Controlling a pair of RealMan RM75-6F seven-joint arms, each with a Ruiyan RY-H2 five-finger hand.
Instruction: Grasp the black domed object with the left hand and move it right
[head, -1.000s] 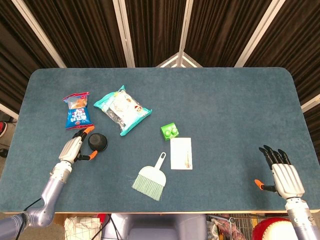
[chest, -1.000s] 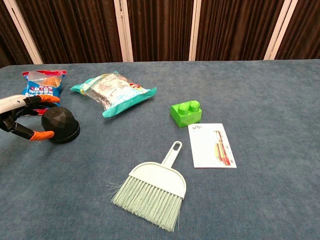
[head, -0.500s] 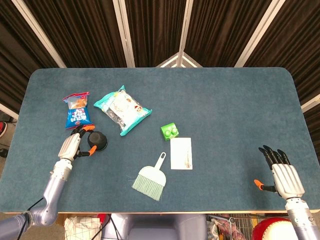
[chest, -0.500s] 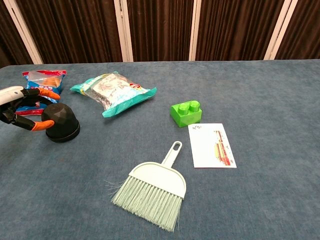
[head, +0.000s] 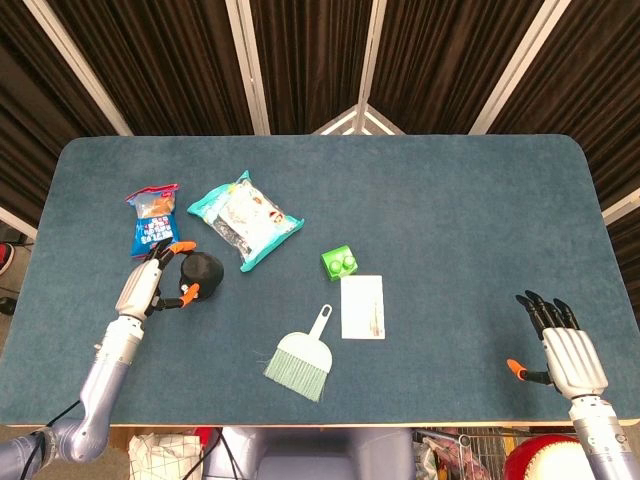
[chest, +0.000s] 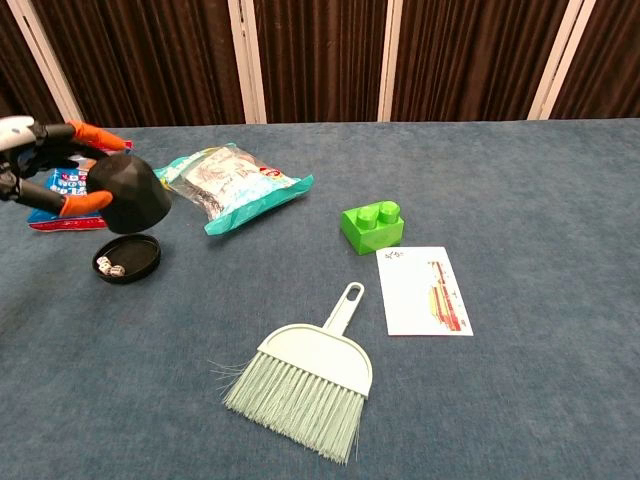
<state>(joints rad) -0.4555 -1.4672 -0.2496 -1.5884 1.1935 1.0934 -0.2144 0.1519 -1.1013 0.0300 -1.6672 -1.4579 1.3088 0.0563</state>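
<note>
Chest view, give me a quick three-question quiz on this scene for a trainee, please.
1. True or false: the black dome is lifted off its base.
2. What lies in the black base tray left on the table? A) dice B) coins C) keys
3. Fill in: the dome is held by the ___ hand.

Key: 1 true; 2 A, small white dice; 3 left. The right hand, seen in the head view, holds nothing.
</note>
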